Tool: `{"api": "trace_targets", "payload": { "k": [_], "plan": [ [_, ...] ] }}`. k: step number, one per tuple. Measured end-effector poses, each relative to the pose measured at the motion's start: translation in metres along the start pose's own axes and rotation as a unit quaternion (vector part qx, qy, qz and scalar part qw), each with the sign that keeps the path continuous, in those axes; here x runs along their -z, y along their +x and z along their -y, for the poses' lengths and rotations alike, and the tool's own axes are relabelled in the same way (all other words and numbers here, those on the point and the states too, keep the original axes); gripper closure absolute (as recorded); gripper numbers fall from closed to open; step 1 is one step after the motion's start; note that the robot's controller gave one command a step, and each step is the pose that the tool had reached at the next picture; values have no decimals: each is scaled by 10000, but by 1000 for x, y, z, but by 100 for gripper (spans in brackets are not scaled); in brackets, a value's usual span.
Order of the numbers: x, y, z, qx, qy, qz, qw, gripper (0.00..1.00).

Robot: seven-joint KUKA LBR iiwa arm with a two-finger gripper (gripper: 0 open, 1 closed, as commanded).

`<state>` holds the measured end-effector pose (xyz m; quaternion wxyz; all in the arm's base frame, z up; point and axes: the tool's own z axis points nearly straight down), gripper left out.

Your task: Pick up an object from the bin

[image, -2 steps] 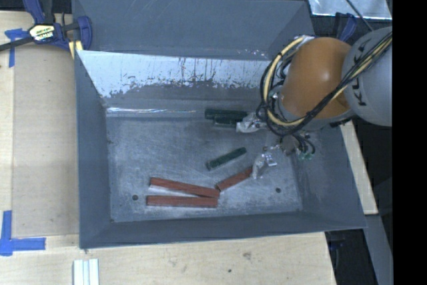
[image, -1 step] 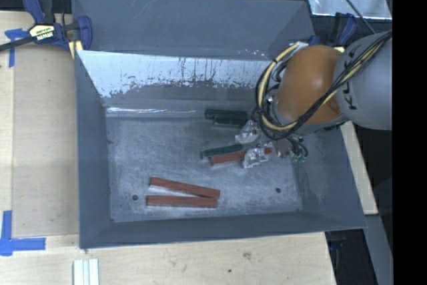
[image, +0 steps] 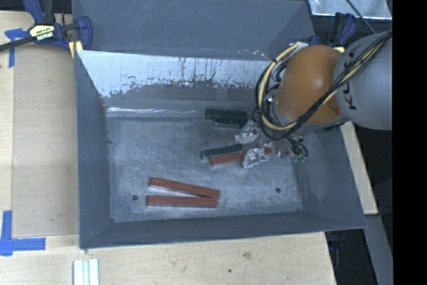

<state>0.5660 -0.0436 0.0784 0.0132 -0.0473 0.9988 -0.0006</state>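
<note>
My gripper (image: 251, 146) hangs low over the bin floor, right of centre, with its two metal fingers (image: 247, 135) spread apart. A slim piece with a green top edge and a red-brown side (image: 223, 156) runs in at the lower fingertip from the left. Its right end shows past that fingertip. A dark green, almost black bar (image: 225, 117) lies a little above and to the left of the upper finger.
Two long red-brown sticks (image: 183, 191) lie side by side near the front wall, left of the gripper. The arm's orange dome and cables hang over the bin's right side.
</note>
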Motion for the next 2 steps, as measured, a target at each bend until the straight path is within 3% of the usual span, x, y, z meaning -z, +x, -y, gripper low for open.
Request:
{"api": "trace_targets", "payload": {
  "k": [1, 2],
  "plan": [
    [0, -2, 1, 143, -3, -8, 9999, 100],
    [184, -21, 34, 394, 1, -66, 9992, 100]
  ]
}}
